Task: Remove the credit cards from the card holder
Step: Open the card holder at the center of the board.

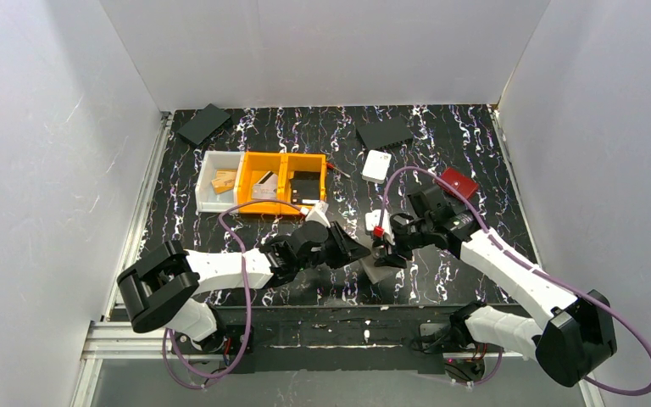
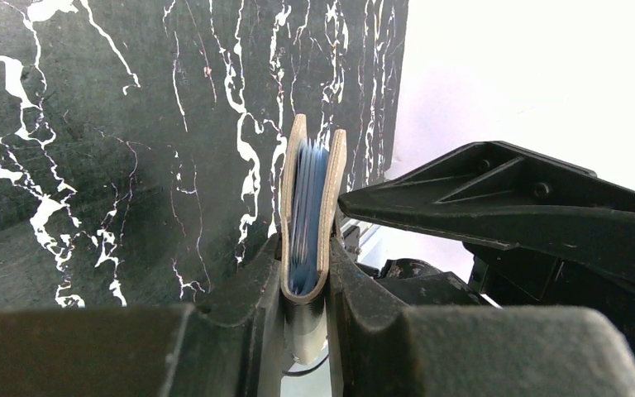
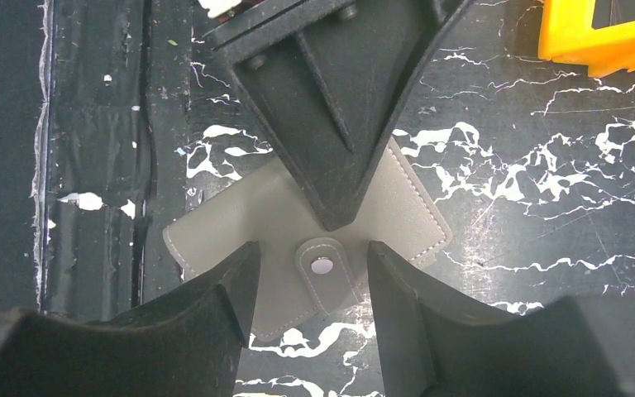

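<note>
Marbled table (image 2: 91, 165); taupe card holder (image 2: 333, 190), perhaps blue credit cards (image 2: 307, 215) inside

White arms (image 1: 220, 270), black joints (image 1: 157, 288), purple cables (image 1: 247, 297)

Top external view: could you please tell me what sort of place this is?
Probably a robot test cell: white panel walls around a black marbled table, two arms bolted at its near edge, plastic sorting bins.
</note>
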Robot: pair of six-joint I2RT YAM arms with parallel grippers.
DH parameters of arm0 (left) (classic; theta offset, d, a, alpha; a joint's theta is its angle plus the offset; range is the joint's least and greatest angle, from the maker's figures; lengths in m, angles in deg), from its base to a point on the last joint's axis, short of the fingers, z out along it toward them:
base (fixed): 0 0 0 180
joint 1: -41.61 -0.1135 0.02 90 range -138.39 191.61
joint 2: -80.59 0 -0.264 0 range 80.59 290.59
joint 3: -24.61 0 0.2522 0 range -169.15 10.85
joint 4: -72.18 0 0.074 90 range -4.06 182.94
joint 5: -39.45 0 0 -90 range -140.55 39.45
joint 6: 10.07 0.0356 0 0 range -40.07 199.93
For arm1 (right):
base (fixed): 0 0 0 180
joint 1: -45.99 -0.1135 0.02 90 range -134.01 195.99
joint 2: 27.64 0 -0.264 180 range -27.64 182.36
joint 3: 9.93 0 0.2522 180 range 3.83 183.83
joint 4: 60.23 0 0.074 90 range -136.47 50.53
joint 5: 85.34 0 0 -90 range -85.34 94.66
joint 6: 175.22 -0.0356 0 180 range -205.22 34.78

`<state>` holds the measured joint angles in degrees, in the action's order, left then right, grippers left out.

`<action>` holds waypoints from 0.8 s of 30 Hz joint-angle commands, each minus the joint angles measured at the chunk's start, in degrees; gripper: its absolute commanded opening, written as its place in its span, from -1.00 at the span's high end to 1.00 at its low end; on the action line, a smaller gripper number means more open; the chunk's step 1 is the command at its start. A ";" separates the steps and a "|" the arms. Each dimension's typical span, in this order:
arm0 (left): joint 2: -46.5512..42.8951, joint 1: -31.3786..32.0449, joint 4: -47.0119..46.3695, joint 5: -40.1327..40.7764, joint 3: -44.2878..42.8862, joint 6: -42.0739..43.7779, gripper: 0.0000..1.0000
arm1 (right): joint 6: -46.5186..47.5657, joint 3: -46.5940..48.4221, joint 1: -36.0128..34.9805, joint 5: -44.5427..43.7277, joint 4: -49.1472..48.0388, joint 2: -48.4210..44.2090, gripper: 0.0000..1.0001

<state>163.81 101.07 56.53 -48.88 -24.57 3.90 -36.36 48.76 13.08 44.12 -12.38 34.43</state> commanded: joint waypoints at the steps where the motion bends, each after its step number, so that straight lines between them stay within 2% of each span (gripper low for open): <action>1: -0.20 0.22 -0.49 -0.70 -2.63 -0.52 1.00 | -1.36 -0.80 -1.12 -2.02 -3.18 0.51 -0.15; 7: -1.37 0.22 -0.48 -0.71 -2.55 -0.44 1.00 | -0.40 -2.22 -1.74 -3.68 -3.32 -0.03 0.05; 15: -2.44 0.30 -0.49 -0.38 -1.23 -0.61 1.00 | -1.10 -2.59 -1.81 -4.70 -4.05 -0.93 0.72; 18: -2.80 0.31 -0.52 0.02 -0.08 -1.05 1.00 | -2.15 -2.53 -1.81 -5.43 -4.31 -1.37 0.92; 24: -4.20 0.31 -0.56 1.12 2.40 -1.17 1.00 | -4.13 -1.82 0.36 -4.80 -3.65 -2.60 0.97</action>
<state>163.20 101.09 57.90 -49.27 -23.76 3.16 -38.56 46.77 11.83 38.90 -15.36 33.73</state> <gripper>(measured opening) 0.163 0.068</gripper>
